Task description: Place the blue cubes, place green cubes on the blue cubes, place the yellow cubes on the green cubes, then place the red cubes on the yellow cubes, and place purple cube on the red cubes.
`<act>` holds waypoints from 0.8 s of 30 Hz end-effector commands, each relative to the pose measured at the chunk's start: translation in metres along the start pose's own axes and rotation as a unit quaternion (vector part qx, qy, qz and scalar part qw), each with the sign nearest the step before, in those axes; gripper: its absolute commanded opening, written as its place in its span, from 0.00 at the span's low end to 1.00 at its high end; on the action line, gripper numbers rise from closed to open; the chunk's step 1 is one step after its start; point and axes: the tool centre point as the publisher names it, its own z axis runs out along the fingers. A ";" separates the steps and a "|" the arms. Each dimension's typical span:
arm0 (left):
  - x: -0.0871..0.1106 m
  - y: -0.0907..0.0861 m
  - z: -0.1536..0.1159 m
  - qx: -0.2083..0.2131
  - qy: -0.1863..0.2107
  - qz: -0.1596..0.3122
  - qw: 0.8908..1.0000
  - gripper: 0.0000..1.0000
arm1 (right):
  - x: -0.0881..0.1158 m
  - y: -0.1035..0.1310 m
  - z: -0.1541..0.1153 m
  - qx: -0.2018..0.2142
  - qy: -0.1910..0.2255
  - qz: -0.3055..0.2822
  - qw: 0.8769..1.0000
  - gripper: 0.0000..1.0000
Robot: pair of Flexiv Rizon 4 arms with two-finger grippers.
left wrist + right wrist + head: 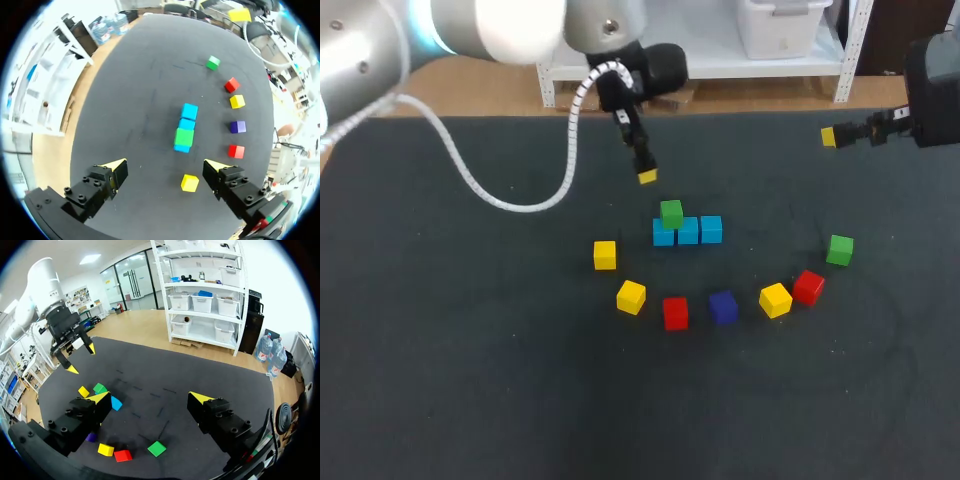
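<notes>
Green cube [671, 213] atop blue row [700, 230] (endmost)

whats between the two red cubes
The purple cube and a yellow cube lie between them, as the head view and the left wrist view both show.

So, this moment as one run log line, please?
blue cubes: row of three | green cube: atop end blue | second green cube: loose | left pincer: open | right pincer: open

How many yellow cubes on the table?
3 yellow cubes: one left of the blue row, one left of the front red cube, one beside the right red cube.
</notes>
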 end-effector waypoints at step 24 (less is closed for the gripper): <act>-0.011 -0.015 0.056 -0.013 0.083 0.100 0.991 1.00 | 0.000 0.002 -0.001 0.004 0.000 0.000 1.000 1.00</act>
